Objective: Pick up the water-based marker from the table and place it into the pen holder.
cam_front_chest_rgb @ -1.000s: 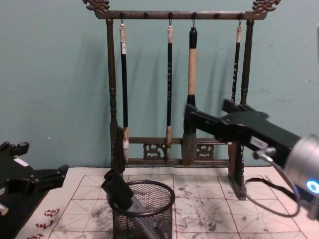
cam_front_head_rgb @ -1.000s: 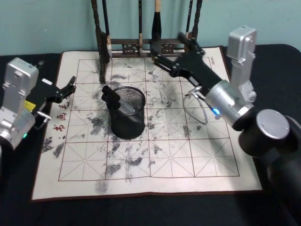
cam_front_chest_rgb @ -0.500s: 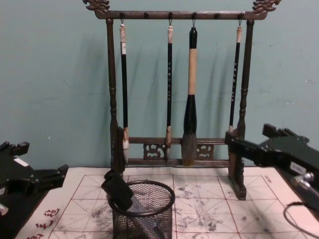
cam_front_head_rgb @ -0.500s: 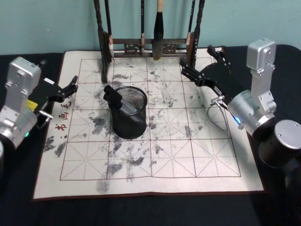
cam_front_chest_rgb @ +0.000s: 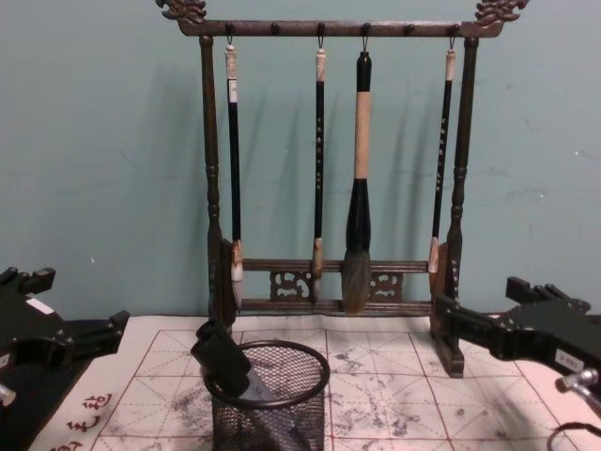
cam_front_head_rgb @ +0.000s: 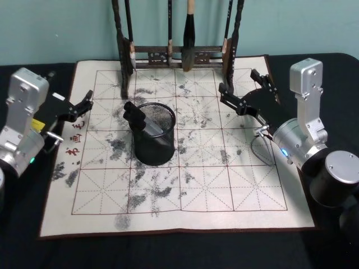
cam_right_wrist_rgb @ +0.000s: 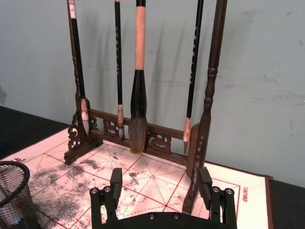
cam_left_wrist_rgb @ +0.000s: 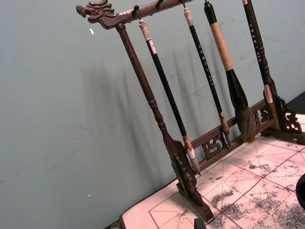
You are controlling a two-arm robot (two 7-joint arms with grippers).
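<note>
The pen holder (cam_front_head_rgb: pixel 157 147), a round black wire-mesh cup, stands left of centre on the ink-stained mat; it also shows in the chest view (cam_front_chest_rgb: pixel 282 413) and at the right wrist view's edge (cam_right_wrist_rgb: pixel 10 190). The water-based marker (cam_front_head_rgb: pixel 134 114) leans inside it, its black cap sticking out over the rim toward the left (cam_front_chest_rgb: pixel 222 361). My right gripper (cam_front_head_rgb: pixel 242 85) hovers open and empty to the right of the cup, near the rack's right post; its two fingers stand wide apart (cam_right_wrist_rgb: pixel 160 185). My left gripper (cam_front_head_rgb: pixel 84 102) rests open at the mat's left edge (cam_front_chest_rgb: pixel 75 303).
A tall dark wooden rack (cam_front_head_rgb: pixel 178 55) with several hanging calligraphy brushes (cam_front_chest_rgb: pixel 357 235) stands along the back of the mat. The gridded paper mat (cam_front_head_rgb: pixel 224 190) lies on a black table. A thin cable loop (cam_front_head_rgb: pixel 259 150) hangs beside my right wrist.
My right arm has drawn back to the right and toward my body, away from the rack and the cup. The marker stays in the cup. The left arm is still.
</note>
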